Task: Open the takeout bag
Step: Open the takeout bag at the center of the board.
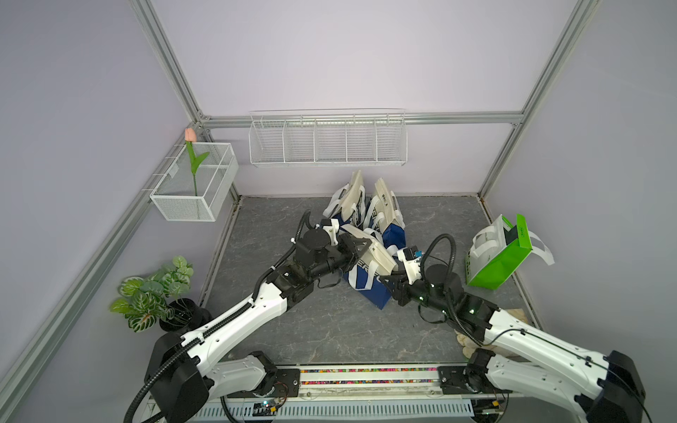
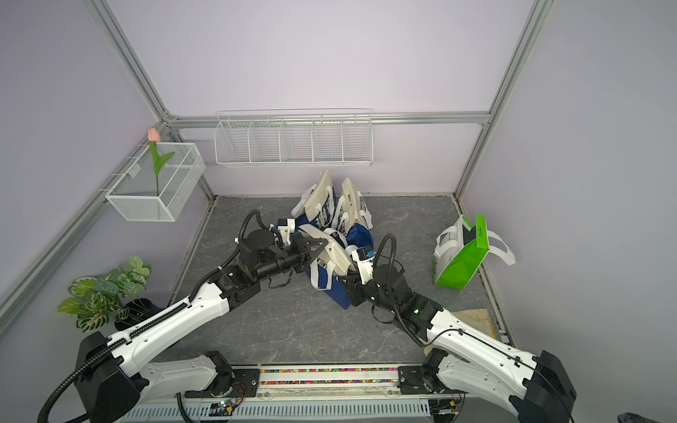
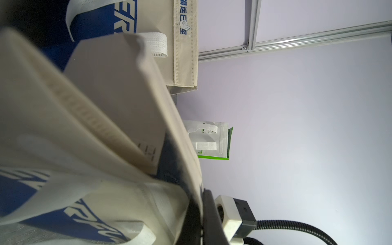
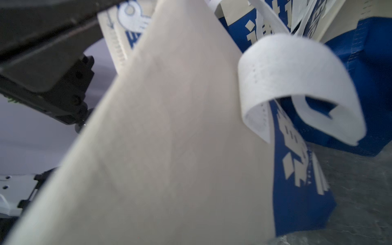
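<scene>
I'm mid-opening: my left gripper (image 1: 362,248) is clamped on the cream rim of the takeout bag (image 1: 373,295) at frame centre, my right gripper (image 1: 389,279) is closing at the bag's other side, and next I'd pull the sides apart.

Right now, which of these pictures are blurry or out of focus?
Right wrist view: the takeout bag fills the frame, soft and out of focus. Left wrist view: its near fabric is blurred, while the green bag behind is sharp. Both top views: sharp and evenly lit, with no glare.
</scene>
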Controlling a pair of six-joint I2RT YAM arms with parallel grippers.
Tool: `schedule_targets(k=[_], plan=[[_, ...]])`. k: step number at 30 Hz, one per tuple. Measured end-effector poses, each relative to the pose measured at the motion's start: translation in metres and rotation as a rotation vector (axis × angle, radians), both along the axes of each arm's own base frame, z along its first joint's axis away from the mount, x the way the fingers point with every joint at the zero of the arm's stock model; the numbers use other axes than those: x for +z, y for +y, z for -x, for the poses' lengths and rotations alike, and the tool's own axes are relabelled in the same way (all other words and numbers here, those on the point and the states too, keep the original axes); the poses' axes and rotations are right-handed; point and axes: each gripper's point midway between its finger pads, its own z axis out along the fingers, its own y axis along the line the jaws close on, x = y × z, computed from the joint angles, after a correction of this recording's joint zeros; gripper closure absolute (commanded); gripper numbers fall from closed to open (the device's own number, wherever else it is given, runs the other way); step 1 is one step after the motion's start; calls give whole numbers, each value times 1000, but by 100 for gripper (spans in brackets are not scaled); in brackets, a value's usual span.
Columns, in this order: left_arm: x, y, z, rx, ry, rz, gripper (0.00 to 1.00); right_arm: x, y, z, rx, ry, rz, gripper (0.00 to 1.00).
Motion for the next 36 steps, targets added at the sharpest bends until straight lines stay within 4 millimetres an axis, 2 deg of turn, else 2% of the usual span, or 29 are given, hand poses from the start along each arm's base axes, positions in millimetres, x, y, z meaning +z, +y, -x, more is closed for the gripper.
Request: schedule_targets(k=[2,11,13,16,17,18,19,20,21,22,24,27,31,33,36], plan=[[-1,3,1,12,10,7,100,-1,1,-2,-11,-5,4,93],[-1,14,13,31,77,18,100,-10,-6,-13,-101,7,4,93],[6,15,17,29,84,21,100,-15,-9,-13,-116,15,-5,93],[33,22,17,56,56,63,100,-27,-22,-11,-159,41,17,93],[40,26,17,65,49,74,100,-30,-26,-10,-169,48,27,88],[46,28,17,72,41,87,100,-32,-30,-9,-176,56,38,78],[51,30,18,75,34,96,100,-33,-33,-6,-181,65,52,65],[53,31,19,77,29,103,100,-34,-36,-4,-180,72,72,56],[55,32,19,79,28,109,100,-35,-39,-1,-184,79,101,42],[55,32,19,80,30,112,100,-33,-41,3,-184,82,138,34],[55,32,19,82,36,114,100,-22,-43,14,-168,68,202,31],[54,32,19,83,45,114,100,21,-43,30,-143,7,279,28],[47,32,19,82,63,96,100,88,-43,41,-132,-103,370,4],[42,32,20,81,75,79,100,109,-41,41,-133,-142,437,3],[36,33,21,81,91,55,100,123,-34,34,-137,-169,556,1]])
